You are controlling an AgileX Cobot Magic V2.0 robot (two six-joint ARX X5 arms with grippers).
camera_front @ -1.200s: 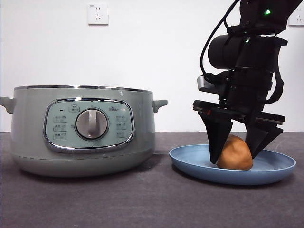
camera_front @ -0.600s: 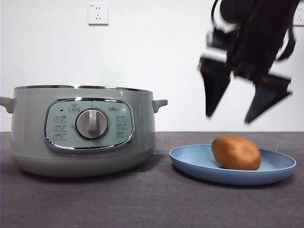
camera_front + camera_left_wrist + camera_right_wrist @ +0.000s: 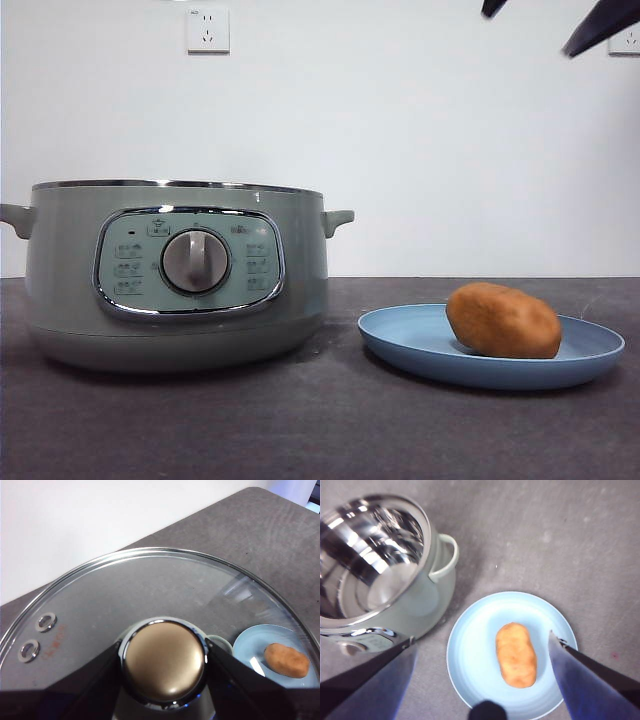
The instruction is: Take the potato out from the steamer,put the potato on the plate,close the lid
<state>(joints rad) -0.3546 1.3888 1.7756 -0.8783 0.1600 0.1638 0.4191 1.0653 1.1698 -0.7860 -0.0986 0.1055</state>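
The brown-orange potato (image 3: 503,320) lies on the light-blue plate (image 3: 400,343), right of the sage-green steamer (image 3: 170,275), which stands open with its steel inner pot empty (image 3: 375,565). My right gripper (image 3: 482,680) is open and empty, high above the potato (image 3: 516,654) and plate (image 3: 470,650); only its tips (image 3: 545,25) show at the top right of the front view. My left gripper (image 3: 164,662) is shut on the knob (image 3: 164,661) of the glass lid (image 3: 100,600), held aloft; the plate (image 3: 250,642) and potato (image 3: 286,660) show through the glass.
A white wall with a socket (image 3: 207,29) stands behind the dark grey table (image 3: 320,430). The steamer's side handle (image 3: 338,218) points toward the plate.
My right gripper let go of the potato on the plate and rose straight up, nearly out of the front view. The potato stays on the plate.
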